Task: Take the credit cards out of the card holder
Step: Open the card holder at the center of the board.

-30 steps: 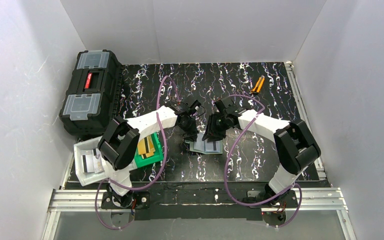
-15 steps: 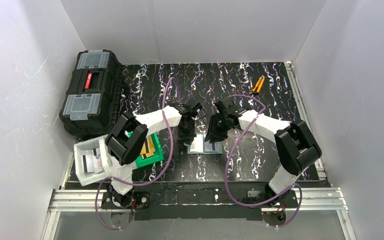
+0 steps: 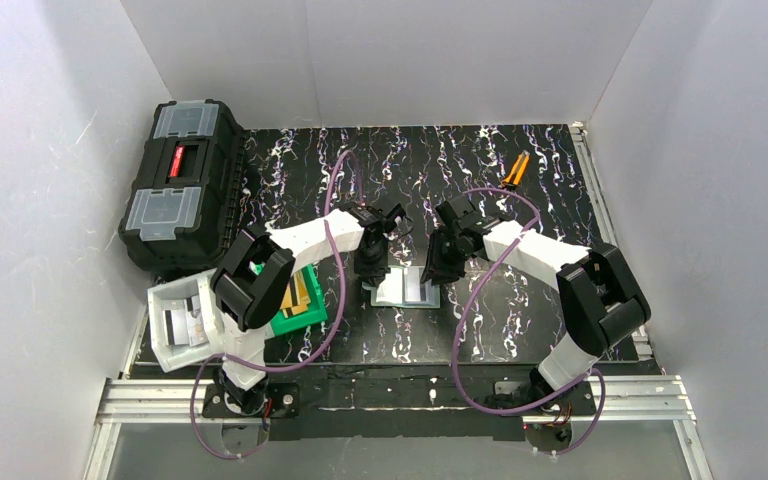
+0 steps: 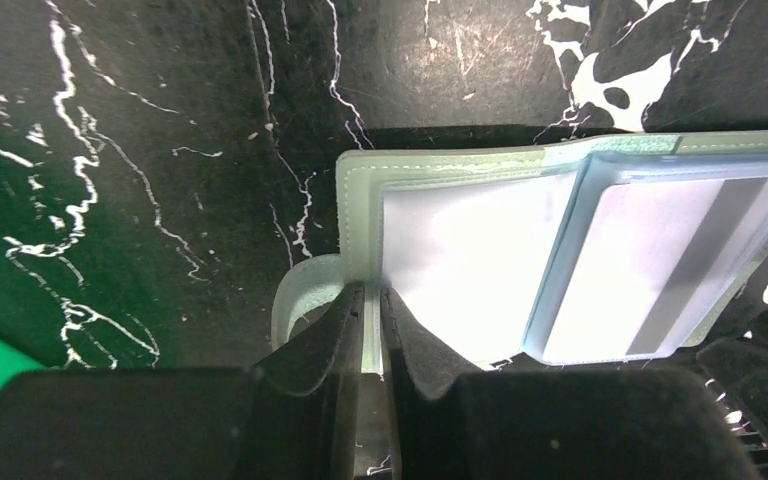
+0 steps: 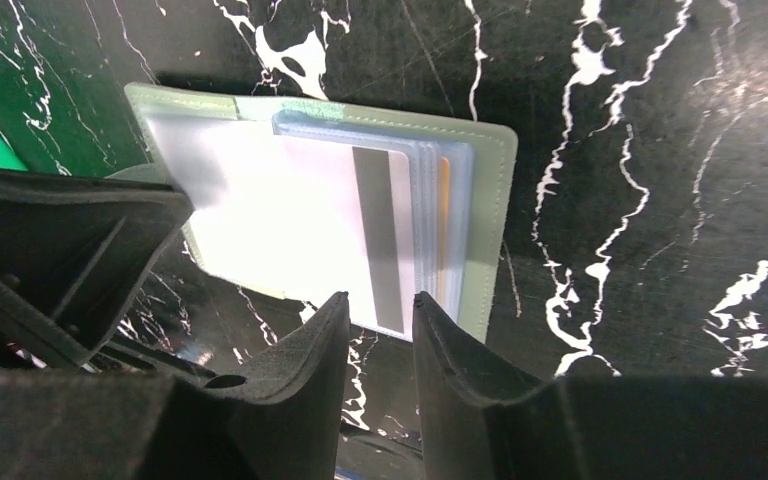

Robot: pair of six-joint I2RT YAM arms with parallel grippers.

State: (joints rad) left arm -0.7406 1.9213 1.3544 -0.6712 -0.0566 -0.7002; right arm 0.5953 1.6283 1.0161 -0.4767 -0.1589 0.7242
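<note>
Top-down view of a black, white-veined table (image 3: 540, 290) where two robot arms meet over an open card holder (image 3: 407, 288); the holder lies flat, pockets up, about midway between the table's left and right edges and somewhat closer to its near edge than its far edge.

The left gripper (image 4: 365, 335) is pinched almost closed on the outer left edge of the holder's left panel, pinning it down; the right gripper (image 5: 378, 340) hovers at the near edge of the right panel, jaws partly apart with bare table showing between them, gripping nothing.

The credit cards (image 5: 380, 230) sit in the right panel's clear sleeves; a pale one with a grey stripe is on top, and a sliver of an orange card (image 5: 443, 225) shows behind it. More gold cards lie in a green bin (image 3: 300, 322) toward the table's left edge.

The step in hand appears to be seizing the top striped card. To do it well, the right fingers likely need to straddle only that card's near edge, one above and one below, without catching the sleeve; then close firmly and draw the card out flat and slowly. Which way the sleeve opens cannot be told from these views. The left pinch should hold firm during the pull; otherwise the light holder would probably slide or fold along with the card.
</note>
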